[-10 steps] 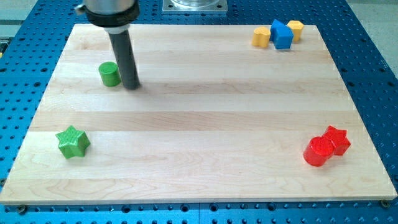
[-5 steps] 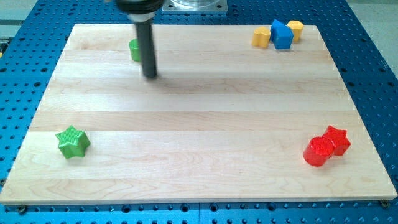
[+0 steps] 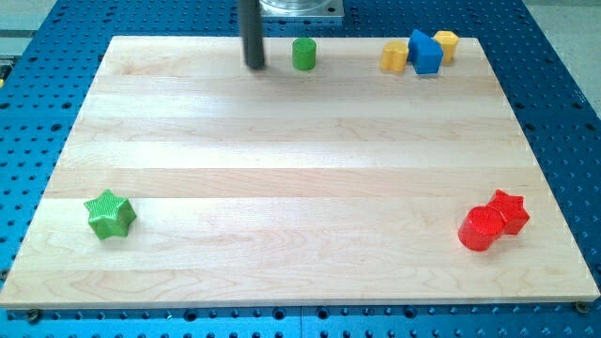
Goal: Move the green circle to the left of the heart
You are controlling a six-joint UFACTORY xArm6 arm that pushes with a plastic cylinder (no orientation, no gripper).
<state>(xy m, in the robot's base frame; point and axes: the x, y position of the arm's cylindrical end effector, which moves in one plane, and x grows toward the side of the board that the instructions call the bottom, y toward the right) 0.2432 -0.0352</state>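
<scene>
The end effector here is only a straight dark rod, so it neither clenches nor grasps anything; my tip (image 3: 254, 66) rests on the counter (image 3: 282, 188) near the top edge, left of centre in the frame. The green circle (image 3: 302, 53) stands just to the right of my tip, with a narrow strip of bare wood showing between them, so the two are close but not touching. Further right along the same top edge sits a tight cluster of four blocks: a yellow block (image 3: 394, 55) on the cluster's left, two blue blocks (image 3: 425, 53) in the middle, and a second yellow block (image 3: 446, 44) behind and to the right. The shapes of these four are hard to make out at this size, though the left yellow one may be the heart. The green circle lies to the left of that cluster, well apart from it. In the lower left of the frame a green star (image 3: 110, 214) sits alone. In the lower right a red circle (image 3: 480, 228) touches a red star (image 3: 508, 211), the star just behind and to the right of the circle.
</scene>
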